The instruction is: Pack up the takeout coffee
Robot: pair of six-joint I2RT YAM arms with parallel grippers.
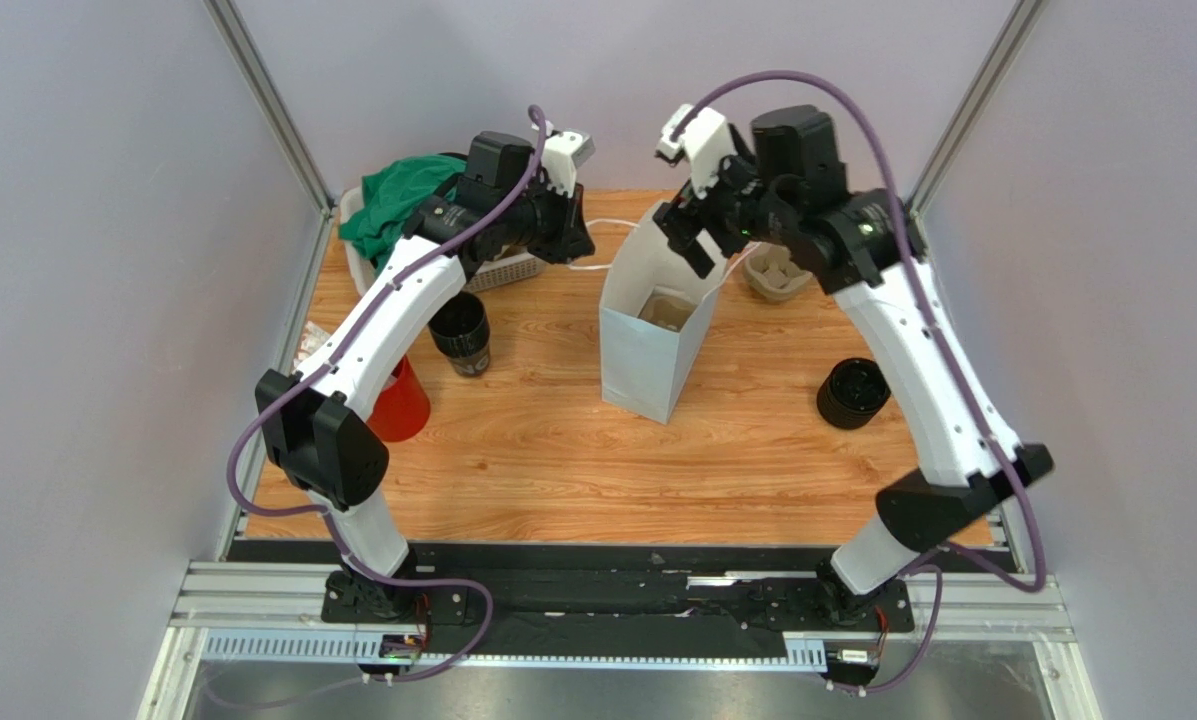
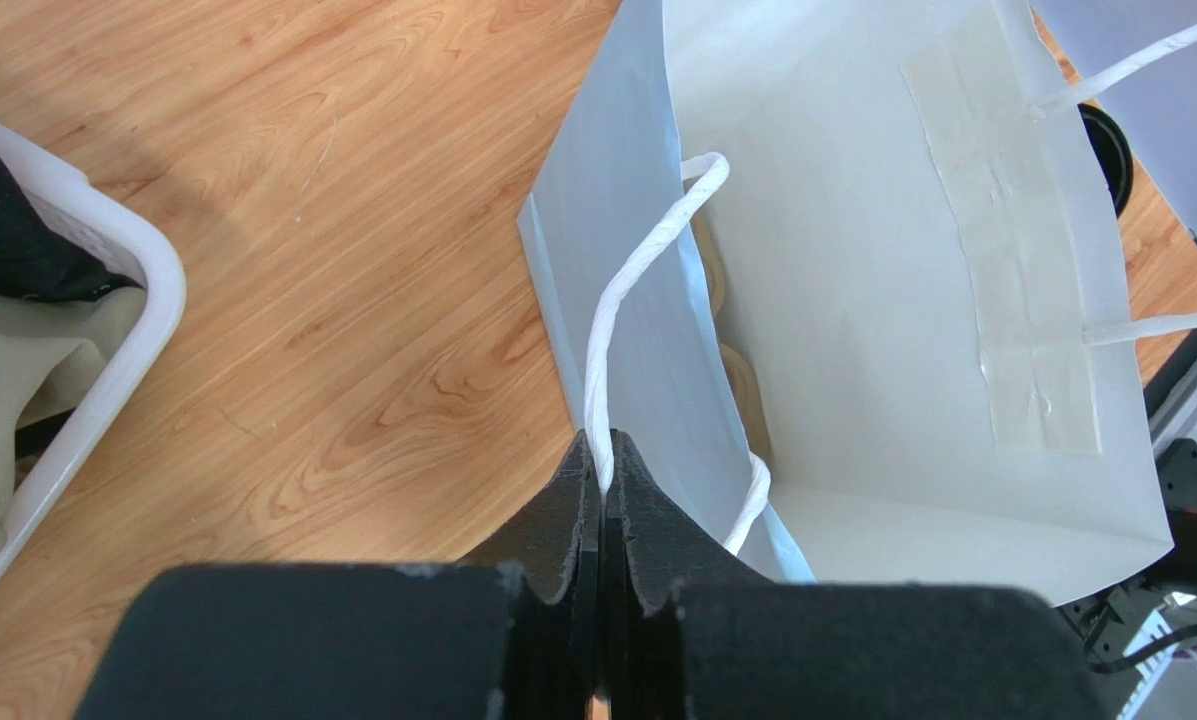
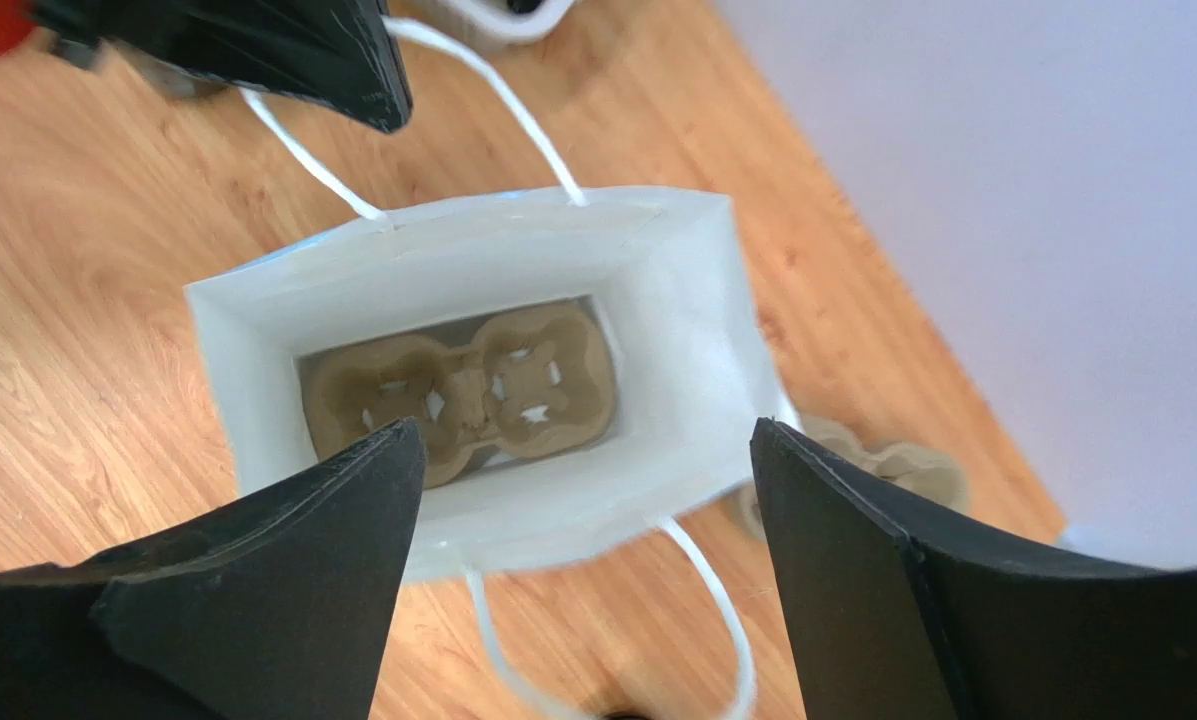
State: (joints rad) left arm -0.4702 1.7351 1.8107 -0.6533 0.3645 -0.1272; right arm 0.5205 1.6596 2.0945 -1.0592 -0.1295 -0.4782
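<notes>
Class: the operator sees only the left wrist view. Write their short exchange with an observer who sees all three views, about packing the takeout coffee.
Operator: My left gripper is shut on a white handle. Where is the coffee?
Observer: The takeout coffee stands upright on the table, apart from the bag, to its left in the top view.
Operator: Is the right gripper holding anything?
Observer: No. The right gripper hangs open and empty above the bag's mouth.
</notes>
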